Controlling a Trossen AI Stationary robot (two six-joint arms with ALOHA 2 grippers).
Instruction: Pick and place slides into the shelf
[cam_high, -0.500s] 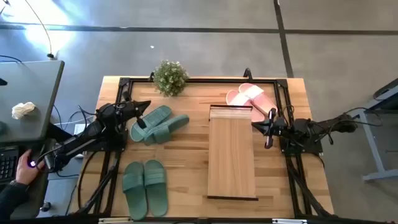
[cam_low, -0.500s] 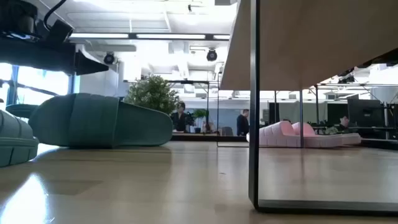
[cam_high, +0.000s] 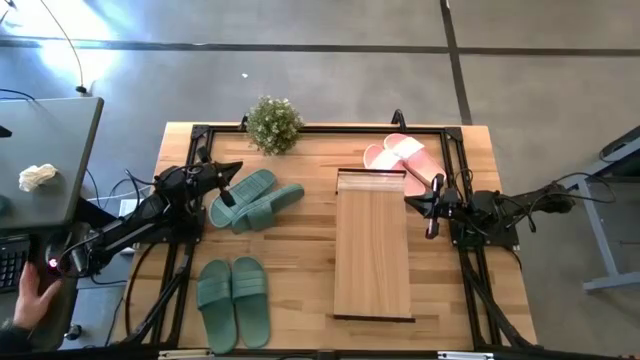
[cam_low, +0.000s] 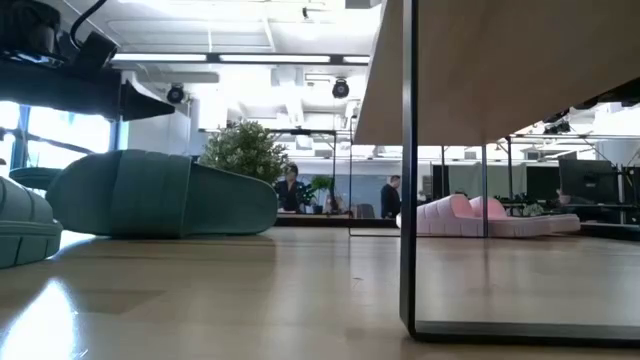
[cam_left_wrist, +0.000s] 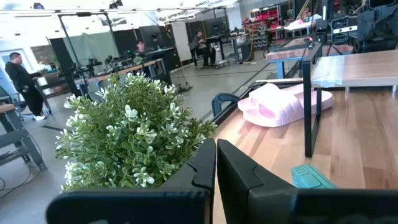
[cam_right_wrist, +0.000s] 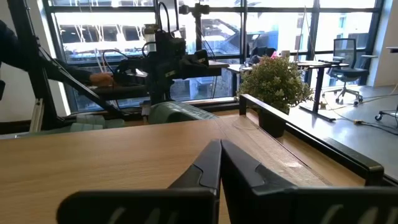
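A low light-wood shelf (cam_high: 372, 243) stands right of the table's middle. One sage green pair of slides (cam_high: 255, 201) lies left of it, another green pair (cam_high: 233, 302) near the front left. A pink pair (cam_high: 403, 160) lies at the shelf's far end, on the table. My left gripper (cam_high: 238, 167) is shut and holds nothing, above the table just beyond the upper green pair. My right gripper (cam_high: 408, 199) is shut and holds nothing, at the shelf's right edge.
A small potted plant (cam_high: 273, 124) stands at the table's far edge, left of middle. A black frame (cam_high: 320, 130) runs round the tabletop. A person's hand (cam_high: 30, 295) shows off the table at the far left, by a desk.
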